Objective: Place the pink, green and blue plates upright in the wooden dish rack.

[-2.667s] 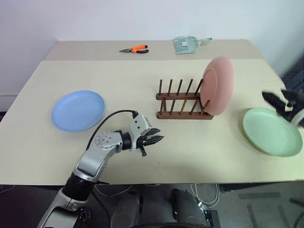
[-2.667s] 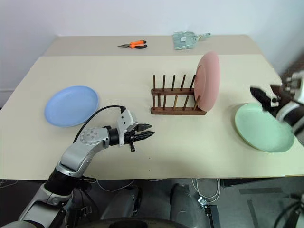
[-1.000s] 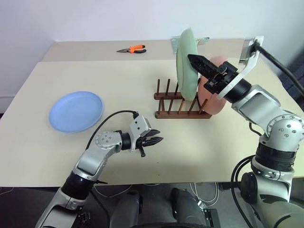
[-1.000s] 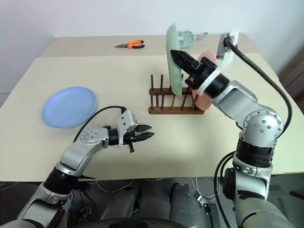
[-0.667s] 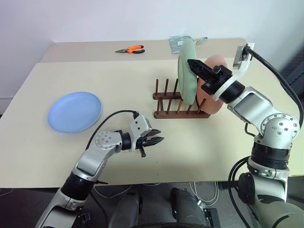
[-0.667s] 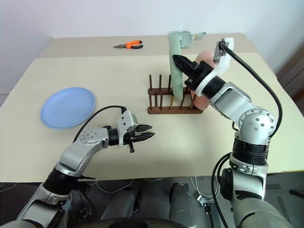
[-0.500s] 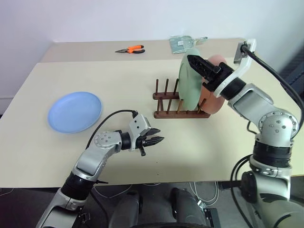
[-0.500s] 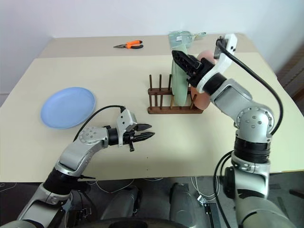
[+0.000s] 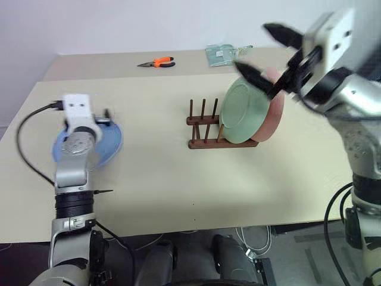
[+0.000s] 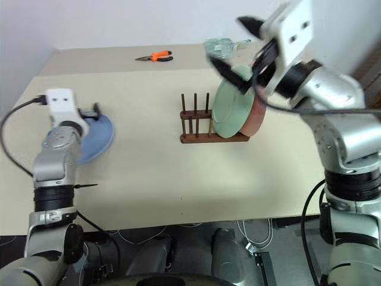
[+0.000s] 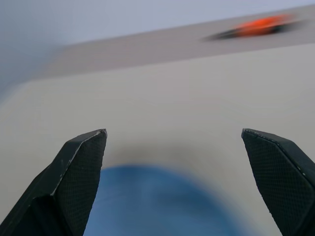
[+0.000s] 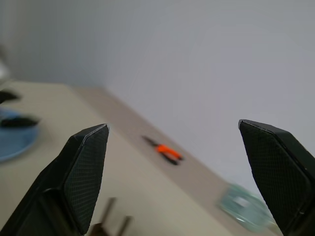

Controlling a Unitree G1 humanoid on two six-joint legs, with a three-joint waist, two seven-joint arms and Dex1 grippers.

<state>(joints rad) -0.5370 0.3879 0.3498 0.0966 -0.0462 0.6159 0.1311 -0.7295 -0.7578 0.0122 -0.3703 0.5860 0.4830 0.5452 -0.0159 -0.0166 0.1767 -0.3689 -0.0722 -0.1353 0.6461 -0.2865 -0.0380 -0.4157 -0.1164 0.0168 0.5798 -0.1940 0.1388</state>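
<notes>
Wooden rack (image 9: 205, 128): green plate (image 9: 243, 113), pink plate (image 9: 275, 116)

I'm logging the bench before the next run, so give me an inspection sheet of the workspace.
Surface: beige table, a second one butted behind.
Job's things: green plate and pink plate upright in the wooden dish rack; blue plate flat at the robot's left.
Clutter: orange pliers and a clear teal dustpan on the back table.
Grippers: left gripper open over the blue plate; right gripper open above the rack.
Cables: black cable on the left arm.
Surroundings: white wall.
</notes>
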